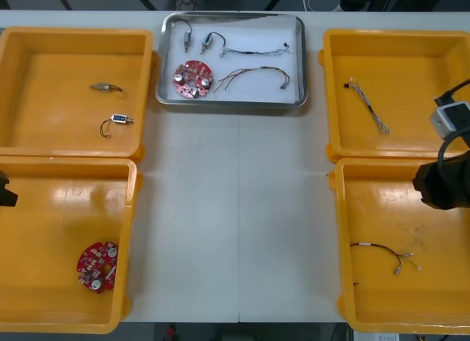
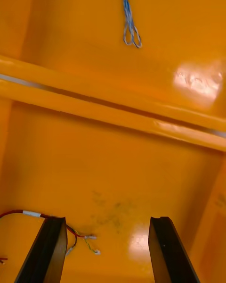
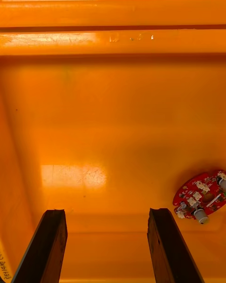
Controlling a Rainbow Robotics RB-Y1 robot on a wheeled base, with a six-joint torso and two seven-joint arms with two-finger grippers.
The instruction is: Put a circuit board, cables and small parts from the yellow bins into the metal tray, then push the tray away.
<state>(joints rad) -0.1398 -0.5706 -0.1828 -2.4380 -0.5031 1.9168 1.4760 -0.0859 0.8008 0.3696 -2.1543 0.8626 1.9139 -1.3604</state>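
The metal tray [image 1: 235, 103] lies at the table's far middle. It holds a round red circuit board [image 1: 192, 78], two small metal parts on black cables [image 1: 200, 38], a thin pale cable [image 1: 261, 51] and a red and yellow cable [image 1: 257, 75]. My left gripper [image 3: 106, 212] is open over the near left yellow bin [image 1: 44, 311], with a second red circuit board [image 3: 200, 202] off to one side of its fingers. My right gripper [image 2: 107, 221] is open above the near right bin [image 1: 411, 311], with a red and yellow cable [image 2: 75, 233] next to one finger.
The far left bin [image 1: 73, 40] holds two small metal parts [image 1: 106, 87] [image 1: 121, 119]. A twisted blue and white cable [image 1: 367, 106] lies in the far right bin [image 1: 396, 43]. Both arms sit at the table's sides, the left arm [image 1: 4, 190] and the right arm [image 1: 443, 183].
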